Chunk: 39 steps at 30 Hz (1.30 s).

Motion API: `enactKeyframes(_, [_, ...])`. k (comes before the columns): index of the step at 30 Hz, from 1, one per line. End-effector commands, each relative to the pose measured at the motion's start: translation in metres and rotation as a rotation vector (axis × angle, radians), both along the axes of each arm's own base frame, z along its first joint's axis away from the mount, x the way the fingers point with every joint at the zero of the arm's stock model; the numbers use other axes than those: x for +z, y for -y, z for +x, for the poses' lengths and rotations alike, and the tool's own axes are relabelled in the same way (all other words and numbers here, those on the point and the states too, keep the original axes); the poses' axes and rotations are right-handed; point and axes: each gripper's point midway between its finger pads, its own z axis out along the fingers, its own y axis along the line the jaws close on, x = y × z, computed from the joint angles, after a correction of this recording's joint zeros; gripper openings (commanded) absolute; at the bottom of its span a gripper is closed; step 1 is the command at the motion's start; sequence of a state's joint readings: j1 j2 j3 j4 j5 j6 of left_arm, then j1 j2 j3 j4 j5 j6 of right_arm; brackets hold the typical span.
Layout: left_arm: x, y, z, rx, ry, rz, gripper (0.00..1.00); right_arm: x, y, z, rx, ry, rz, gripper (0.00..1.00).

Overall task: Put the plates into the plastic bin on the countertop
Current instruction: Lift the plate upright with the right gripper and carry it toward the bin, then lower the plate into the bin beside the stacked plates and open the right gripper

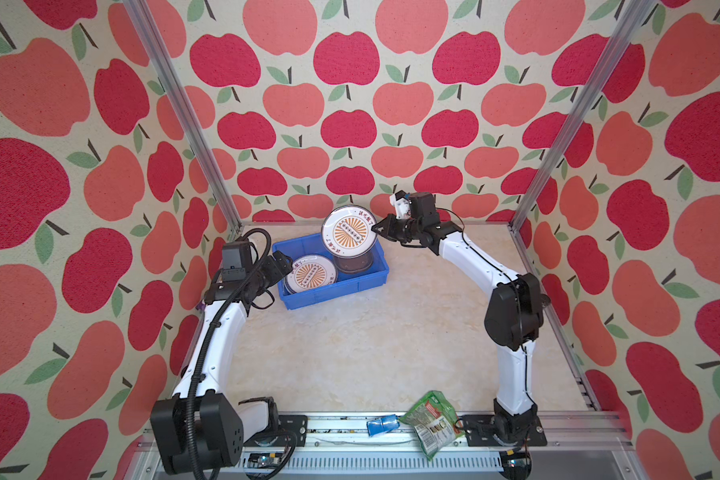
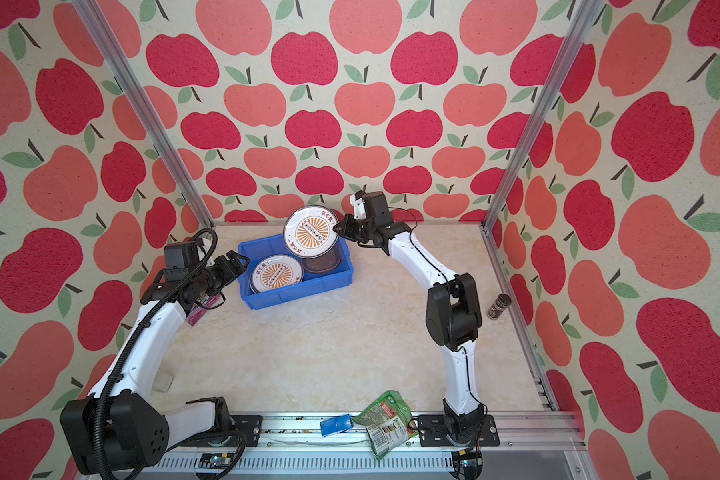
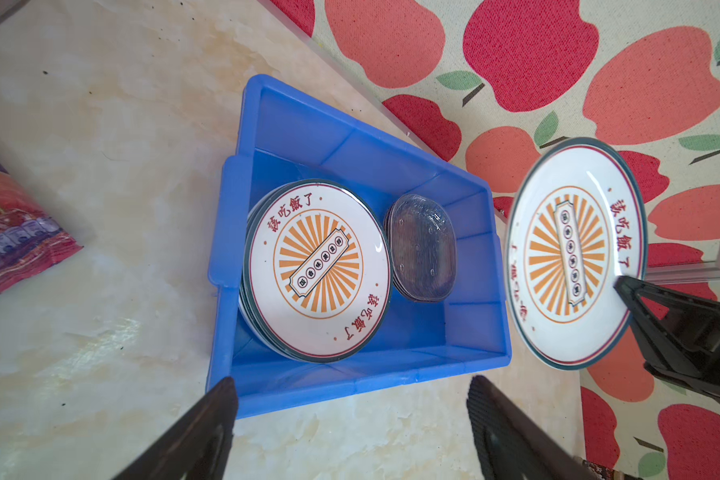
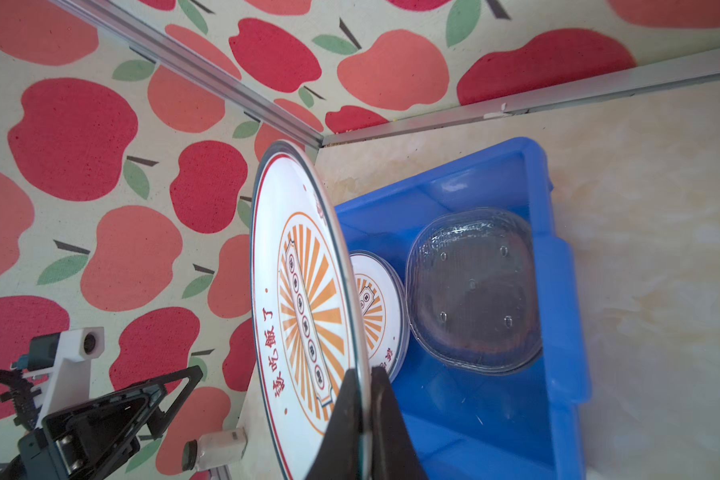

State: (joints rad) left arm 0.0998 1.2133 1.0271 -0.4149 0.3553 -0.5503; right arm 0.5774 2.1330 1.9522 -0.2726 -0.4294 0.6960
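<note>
The right claw [image 1: 377, 230] pinches the rim of a tilted sunburst plate [image 1: 348, 232] above the right half of the blue bin [image 1: 333, 292]. Inside the bin, a stack of sunburst plates [image 1: 310, 274] lies beside dark glass plates [image 1: 354, 262]. The left claw [image 1: 280, 262] sits at the bin's left end. A green bag [image 1: 431, 424] lies at the front edge of the desk [image 1: 371, 345].

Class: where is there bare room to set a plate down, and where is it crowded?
Free: the countertop between the blue bin and the green snack bag. Crowded: the bin, where a sunburst plate stack and a glass plate stack cover most of the floor; the right gripper holds a tilted plate at one end, the open left gripper at the other.
</note>
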Motion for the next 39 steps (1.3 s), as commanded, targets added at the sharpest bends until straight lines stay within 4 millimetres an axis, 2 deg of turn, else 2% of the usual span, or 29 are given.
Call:
enactKeyframes(1, [0.009, -0.004, 0.003, 0.011, 0.052, -0.018, 0.89, 0.014, -0.034, -0.01, 0.089, 0.029, 0.036, 0.0])
enactKeyframes(9, [0.016, -0.016, -0.005, 0.033, 0.079, -0.035, 0.89, -0.038, -0.094, -0.022, 0.182, -0.063, 0.019, 0.0])
enactKeyframes(13, [0.014, -0.012, -0.007, 0.019, 0.07, -0.05, 0.89, -0.063, -0.114, -0.026, 0.205, -0.097, 0.011, 0.0])
enactKeyframes(16, [0.011, -0.011, -0.01, 0.013, 0.058, -0.051, 0.89, -0.082, -0.122, -0.029, 0.22, -0.134, -0.003, 0.0])
enactKeyframes(26, [-0.002, -0.012, -0.01, 0.013, 0.032, -0.049, 0.89, -0.114, -0.121, -0.031, 0.228, -0.174, -0.064, 0.0])
enactKeyframes(35, [-0.014, -0.011, -0.01, 0.008, 0.004, -0.056, 0.89, -0.125, -0.115, -0.032, 0.219, -0.181, -0.125, 0.0])
enactKeyframes(39, [-0.017, -0.01, -0.008, 0.006, 0.001, -0.059, 0.89, -0.129, -0.115, -0.033, 0.221, -0.19, -0.132, 0.05])
